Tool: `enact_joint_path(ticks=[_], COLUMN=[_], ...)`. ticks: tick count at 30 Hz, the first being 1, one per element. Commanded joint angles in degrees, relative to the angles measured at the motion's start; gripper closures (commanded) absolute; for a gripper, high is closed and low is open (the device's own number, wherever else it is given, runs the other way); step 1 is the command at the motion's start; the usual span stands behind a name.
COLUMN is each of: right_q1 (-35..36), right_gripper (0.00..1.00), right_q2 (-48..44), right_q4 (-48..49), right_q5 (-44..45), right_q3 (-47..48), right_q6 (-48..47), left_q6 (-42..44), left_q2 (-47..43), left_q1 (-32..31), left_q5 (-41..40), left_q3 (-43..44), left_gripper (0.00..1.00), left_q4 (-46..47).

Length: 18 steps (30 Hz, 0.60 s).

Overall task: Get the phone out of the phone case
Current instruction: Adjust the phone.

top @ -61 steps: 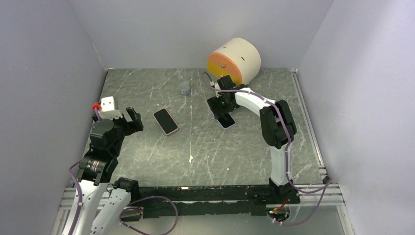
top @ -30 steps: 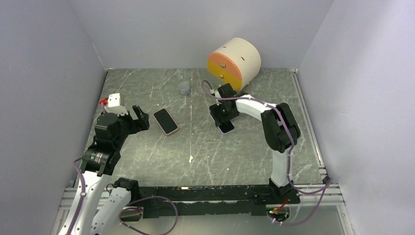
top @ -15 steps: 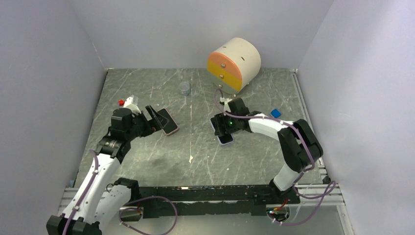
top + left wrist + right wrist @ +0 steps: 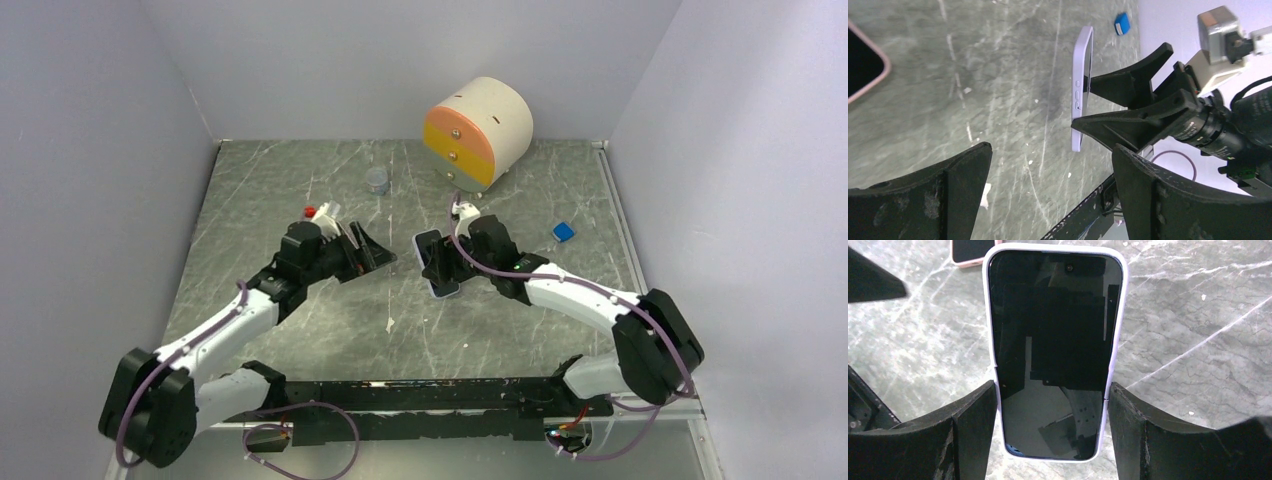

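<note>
A phone with a black screen (image 4: 1053, 340) sits in a pale lilac case (image 4: 1115, 340). My right gripper (image 4: 1053, 410) is shut on it, one finger on each long side of the case near its lower end. In the top view the right gripper (image 4: 447, 262) holds the cased phone (image 4: 432, 262) off the table at mid-table. In the left wrist view the lilac case (image 4: 1079, 90) shows edge-on with its side buttons, clamped by the right gripper's black fingers (image 4: 1128, 120). My left gripper (image 4: 1048, 190) is open and empty, just left of the phone (image 4: 383, 257).
A second phone in a pink case (image 4: 863, 65) lies flat near the left gripper, also at the right wrist view's top (image 4: 968, 250). A cream, orange and yellow round drawer unit (image 4: 478, 130) stands at the back. A grey cup (image 4: 377, 181), a blue block (image 4: 563, 231) and a white scrap (image 4: 389, 324) lie around.
</note>
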Motion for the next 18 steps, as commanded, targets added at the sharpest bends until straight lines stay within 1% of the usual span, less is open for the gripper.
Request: enact_joint_path(ticks=[1,10,11,14,18], right_q1=[0.6,1.9,2.0,2.1,2.2], right_gripper=[1.00,1.00,1.00,1.00,1.00], right_q2=[-4.8,-8.2,-8.3,-8.2,-8.0], right_q4=[8.7,12.6,12.6,12.9,16.5], right_q5=[0.3,1.8,2.1,3.1,3.0], right_q3=[-1.6,-5.3,-5.3,-5.0,-6.4], right_q6=[3.6,6.0,6.1,5.8,6.3], left_q6=[0.2,1.8,1.6,1.1,1.8], left_q2=[5.7,15.4,16.5,19.4,22.9], left_q1=[-3.0,-7.3,-7.5,-8.0,-8.3], left_q5=[0.8,-2.2,-2.4,-3.3,-2.5], left_q3=[3.2,4.1,4.1,4.6,6.7], left_gripper=[0.05,0.05,0.09,0.13,0.18], left_q4=[10.1,21.7,23.5,26.6,26.8])
